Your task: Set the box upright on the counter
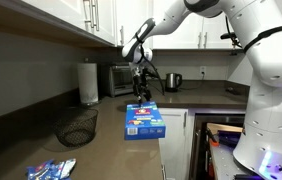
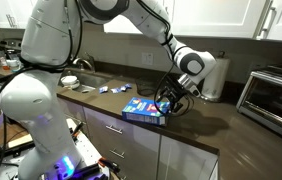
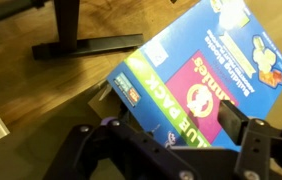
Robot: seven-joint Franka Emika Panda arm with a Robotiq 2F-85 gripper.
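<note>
A blue snack box [image 1: 144, 122] with a magenta and green label lies flat on the dark counter [image 1: 101, 150], near its front edge. It also shows in an exterior view [image 2: 142, 109] and fills the wrist view [image 3: 206, 70]. My gripper [image 1: 143, 93] hangs just above the box's far end, seen too in an exterior view [image 2: 170, 101]. In the wrist view the gripper [image 3: 169, 108] has its fingers spread apart over the box face, with nothing gripped. The box's underside is hidden.
A black mesh basket [image 1: 78, 127], a paper towel roll [image 1: 89, 82], a toaster oven [image 1: 114, 78] and a kettle [image 1: 174, 81] stand on the counter. Loose snack packets [image 1: 51, 170] lie at one end. A sink [image 2: 81, 80] sits beyond the packets [image 2: 111, 88].
</note>
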